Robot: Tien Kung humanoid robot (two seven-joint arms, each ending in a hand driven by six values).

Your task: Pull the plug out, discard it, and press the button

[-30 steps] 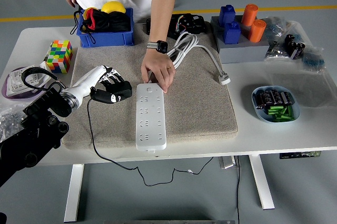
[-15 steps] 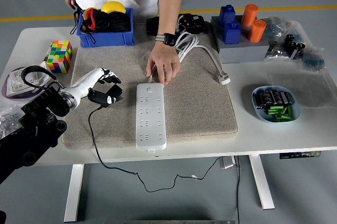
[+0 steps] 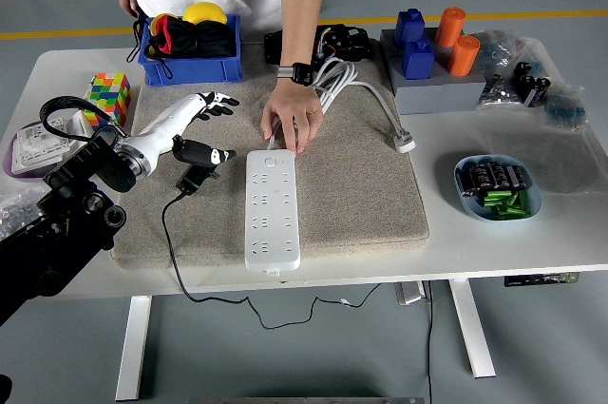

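A white power strip (image 3: 273, 209) lies lengthwise on the beige mat (image 3: 361, 195), with its button (image 3: 269, 163) near the far end. A person's hand (image 3: 293, 121) presses on that far end. My left hand (image 3: 211, 128) hovers to the left of the strip, open, with its fingers spread apart. The black plug (image 3: 193, 179) lies on the mat just below the thumb. Its black cable (image 3: 171, 242) runs over the near table edge. No sockets on the strip hold a plug.
A colour cube (image 3: 105, 97) and a blue bin (image 3: 190, 54) stand at the back left. At the back right is a grey block (image 3: 432, 90) with blue and orange pieces. A white cable (image 3: 375, 100) crosses the mat. A blue dish of batteries (image 3: 497, 188) is at the right.
My left hand has drawn back left and up from the strip and spread its fingers. The black plug has left the hand and now lies on the mat. The person's hand stays on the strip.
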